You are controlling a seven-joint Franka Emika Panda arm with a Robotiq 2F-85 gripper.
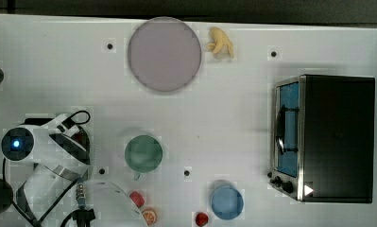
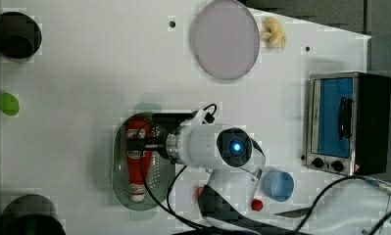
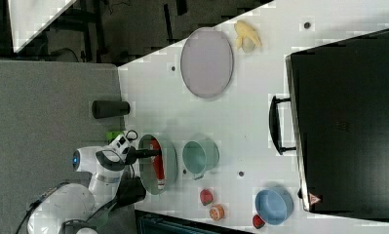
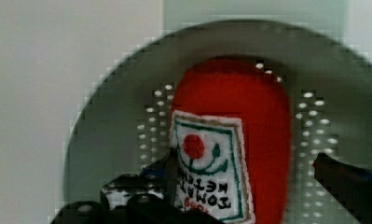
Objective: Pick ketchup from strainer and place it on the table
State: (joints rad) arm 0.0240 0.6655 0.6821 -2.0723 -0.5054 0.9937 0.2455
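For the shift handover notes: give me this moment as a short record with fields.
ketchup: lying flat in the strainer, white cap toward the left view's bottom
strainer: pale green, on the table
gripper: over the ketchup, fingers open, one on either side of the bottle in the wrist view, not closed on it
table: white, also holds a green cup, blue cup, lilac plate, banana, toaster oven
task stage: ketchup not yet lifted
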